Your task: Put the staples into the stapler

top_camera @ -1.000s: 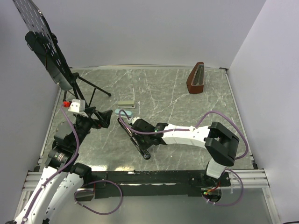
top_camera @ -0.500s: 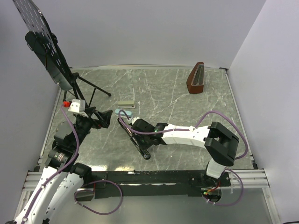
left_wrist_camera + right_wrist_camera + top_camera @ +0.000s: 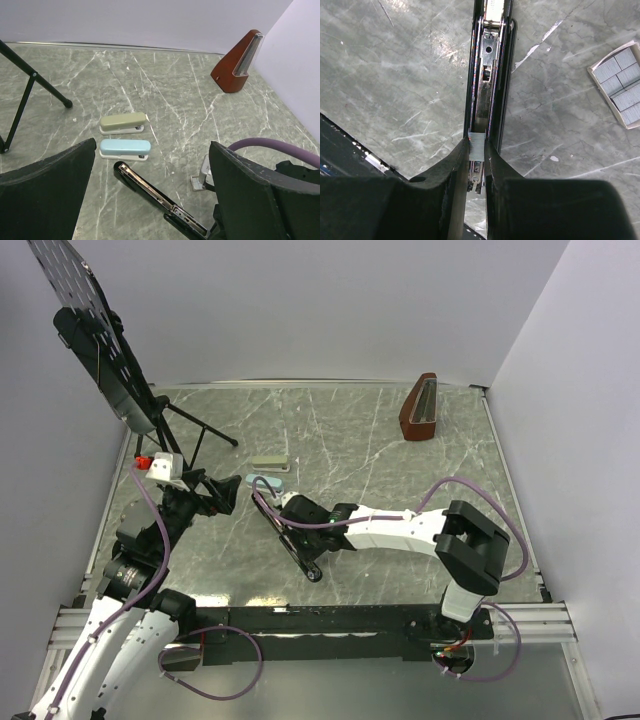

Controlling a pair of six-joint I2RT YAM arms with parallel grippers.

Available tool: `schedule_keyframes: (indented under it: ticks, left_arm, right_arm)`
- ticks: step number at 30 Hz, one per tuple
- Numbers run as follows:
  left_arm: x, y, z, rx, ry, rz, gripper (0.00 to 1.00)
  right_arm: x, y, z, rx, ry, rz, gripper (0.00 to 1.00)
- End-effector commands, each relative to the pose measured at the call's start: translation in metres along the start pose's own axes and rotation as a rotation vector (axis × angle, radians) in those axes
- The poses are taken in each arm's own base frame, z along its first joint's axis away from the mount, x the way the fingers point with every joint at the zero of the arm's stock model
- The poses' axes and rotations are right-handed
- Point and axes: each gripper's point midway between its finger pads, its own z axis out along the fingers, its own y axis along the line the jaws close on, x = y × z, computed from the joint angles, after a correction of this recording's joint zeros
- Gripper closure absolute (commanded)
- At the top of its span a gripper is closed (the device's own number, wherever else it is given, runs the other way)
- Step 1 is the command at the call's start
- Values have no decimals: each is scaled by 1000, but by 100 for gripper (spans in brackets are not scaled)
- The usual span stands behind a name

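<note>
Right end effector (image 3: 476,150), mine, closed narrowly on a short grey strip of staples (image 3: 476,141), holds it at the near end of the silvery rail (image 3: 487,95) of the black stapler (image 3: 491,60). Whether the strip sits in the channel I cannot tell. My left end effector (image 3: 228,493) hovers just left of the stapler, jaws spread wide with nothing between them.

Just beyond the stapler's far tip lies a light-blue stapler (image 3: 125,148), and behind that a grey-green stapler (image 3: 122,122), the two parallel and close together. An open whitish box (image 3: 619,82) with more grey strips in it sits on the tabletop (image 3: 400,470) to the stapler's right, near my right arm (image 3: 400,525).

A black music stand (image 3: 95,335) fills the far left corner, one tripod leg (image 3: 37,80) reaching onto the marbled surface. A brown metronome (image 3: 420,407) stands upright near the far right corner. White walls (image 3: 330,310) close off the back and both sides; the middle and right of the tabletop lie open.

The stapler lies swung open, diagonal across the near centre, slim and black, its metal rail exposed.
</note>
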Motion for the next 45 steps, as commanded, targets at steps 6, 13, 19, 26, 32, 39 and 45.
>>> schedule_keyframes:
  ticks: [6, 13, 19, 26, 32, 39, 45]
  left_arm:
    - [-11, -5, 2, 22, -39, -7, 1]
    - [-11, -5, 2, 25, -38, -7, 1]
    - [-10, -5, 3, 23, -34, -7, 1]
    - [-10, -5, 3, 20, -33, -8, 1]
    - [-10, -5, 3, 22, -34, -8, 1]
    - [-10, -5, 3, 20, -33, -8, 1]
    - [-9, -4, 3, 16, -31, -8, 0]
  right_arm:
    - [23, 6, 12, -23, 100, -43, 86]
    - [25, 12, 11, -62, 113, -74, 86]
    - [27, 12, 14, -53, 126, -71, 86]
    - [27, 7, 19, 18, 145, -4, 86]
    - [28, -5, 20, 115, 128, 61, 85]
    - [32, -3, 21, 181, 100, 45, 83]
    - [34, -3, 21, 190, 89, 43, 82]
